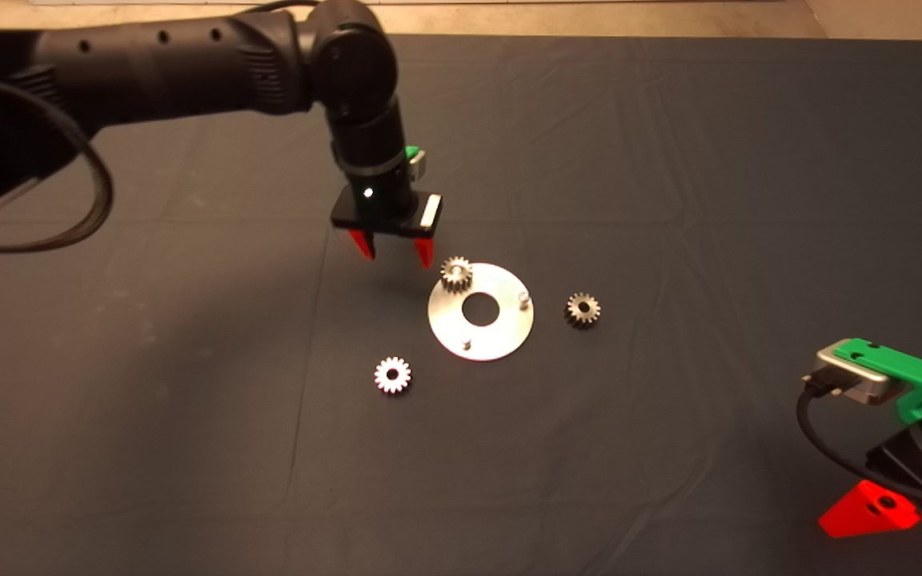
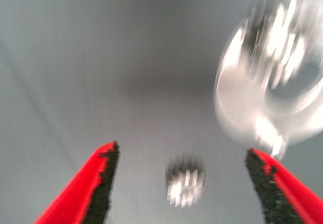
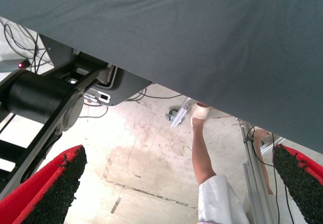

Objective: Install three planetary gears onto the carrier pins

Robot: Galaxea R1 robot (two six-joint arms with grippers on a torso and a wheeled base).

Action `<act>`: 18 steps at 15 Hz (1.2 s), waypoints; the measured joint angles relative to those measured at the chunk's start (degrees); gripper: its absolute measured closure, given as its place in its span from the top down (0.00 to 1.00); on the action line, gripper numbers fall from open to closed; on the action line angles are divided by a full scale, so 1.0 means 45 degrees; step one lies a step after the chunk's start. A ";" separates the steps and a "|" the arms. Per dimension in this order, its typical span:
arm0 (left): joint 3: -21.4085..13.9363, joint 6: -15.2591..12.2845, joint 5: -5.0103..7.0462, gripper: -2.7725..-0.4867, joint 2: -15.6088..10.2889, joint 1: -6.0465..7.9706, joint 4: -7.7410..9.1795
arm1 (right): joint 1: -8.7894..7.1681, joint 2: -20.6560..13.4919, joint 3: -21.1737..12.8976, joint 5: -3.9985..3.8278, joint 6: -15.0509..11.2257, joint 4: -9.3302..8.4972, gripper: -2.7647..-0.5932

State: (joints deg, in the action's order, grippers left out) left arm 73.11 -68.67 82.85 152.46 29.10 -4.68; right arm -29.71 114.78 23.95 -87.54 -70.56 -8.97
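The tabletop (image 1: 669, 480) carries a dark mat, and on it lies the flat round silver carrier disc (image 1: 501, 336) with a central hole. One planetary gear (image 1: 456, 274) sits on the disc at its rim nearest my left pincer, apparently seated on a pin, though I cannot confirm full seating. Two carrier pins stand bare: one (image 1: 523, 298) on the side toward the right arm, one (image 1: 467, 344) on the near rim. Two gears are loose on the mat: one (image 1: 392, 374) just off the disc on the near left, the other (image 1: 582, 310) just beside the disc on its right.

My left pincer (image 1: 393, 252) hangs above the mat just beside the disc, released, jaws spread and holding nothing. In its wrist view the near-left loose gear (image 2: 185, 180) lies between the fingers (image 2: 96, 183) but is blurred. My right pincer (image 3: 176, 193) is parked at the tabletop's near right corner, jaws apart and empty; its camera shows the floor and a person's leg (image 3: 202, 153).

Judgement: one of three installed; the step in hand is fetching the near-left gear. I should centre over it, close on opposite teeth so the bore stays level, then align the bore over the near pin before lowering. A tilted grip risks jamming on the pin.
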 joint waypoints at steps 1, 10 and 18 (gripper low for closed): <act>-0.0948 -0.0549 0.0009 0.61 -0.0479 0.0000 0.0005 | 0.0001 0.0135 0.0000 -0.0035 0.0005 0.0000 0.99; -0.5037 -0.2792 0.0091 0.74 -0.3151 0.0030 -0.0035 | -0.0007 0.1947 0.0255 -0.0022 0.0011 0.0000 0.99; -0.5553 -0.3024 -0.0084 0.74 -0.2618 -0.0631 -0.1311 | -0.0034 0.2006 0.0306 -0.0054 0.0000 0.0000 0.99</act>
State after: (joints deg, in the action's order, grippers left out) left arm 48.12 -82.27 82.47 140.68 26.26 -10.58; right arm -29.87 123.81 25.33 -87.78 -70.56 -8.97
